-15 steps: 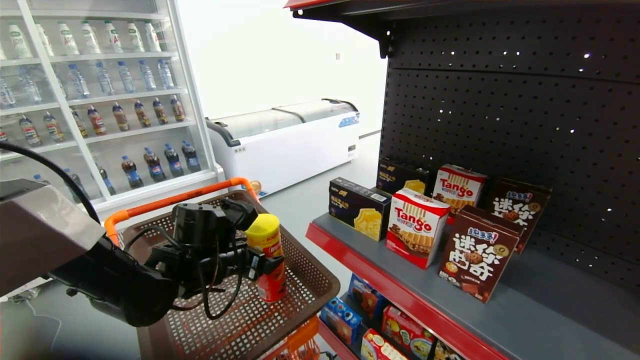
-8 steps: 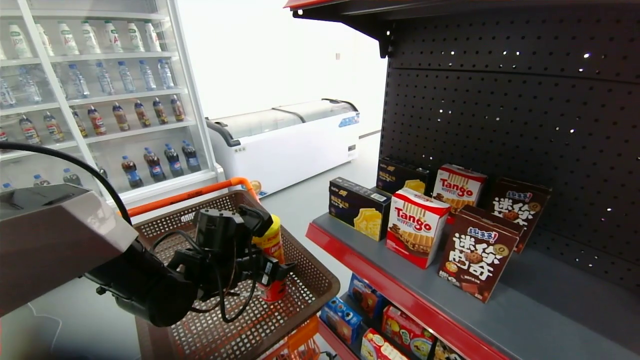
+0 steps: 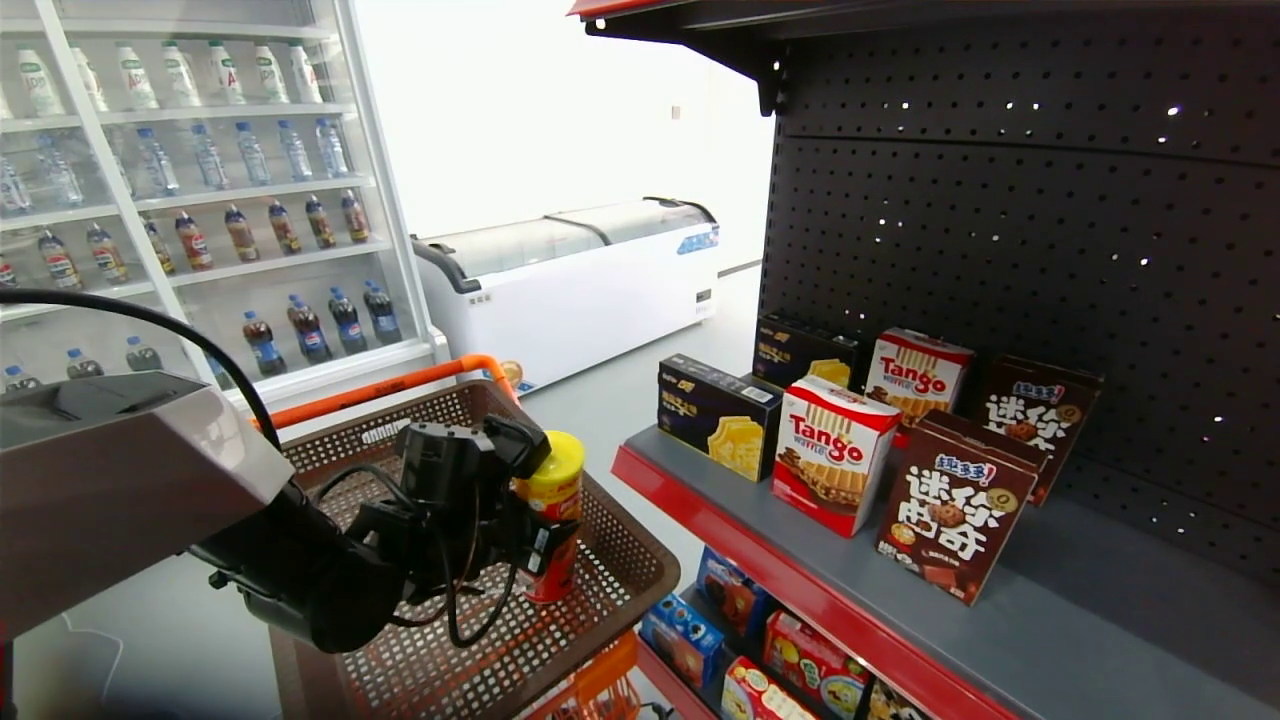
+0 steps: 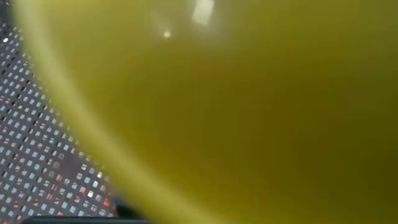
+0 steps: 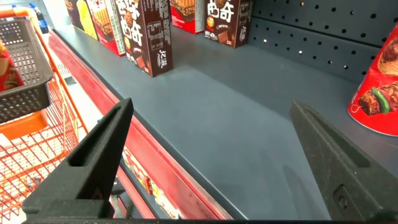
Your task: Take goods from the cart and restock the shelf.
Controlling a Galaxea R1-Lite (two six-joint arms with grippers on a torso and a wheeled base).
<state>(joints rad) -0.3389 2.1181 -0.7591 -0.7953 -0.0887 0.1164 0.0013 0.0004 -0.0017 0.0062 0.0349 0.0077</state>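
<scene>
Currently left tool (image 3: 532, 528) grips can (image 3: 557, 485), seemingly inside cart (image 3: 645, 562); right tool (image 5: 211, 107) wide.

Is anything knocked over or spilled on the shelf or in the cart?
No, nothing stands out. The boxes stand upright on the shelf, and the left gripper holds the can upright in the cart basket.

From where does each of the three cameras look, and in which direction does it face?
Head view: sits high, faces forward and down at the basket and shelf; the left arm and left gripper, holding the can, show.
Left wrist view: sits close above the can's yellow lid, facing the basket mesh below.
Right wrist view: sits over the shelf, facing along it toward the boxes; the right gripper's open fingers show.
Shared: head and right wrist see shelf, boxes, basket.
</scene>
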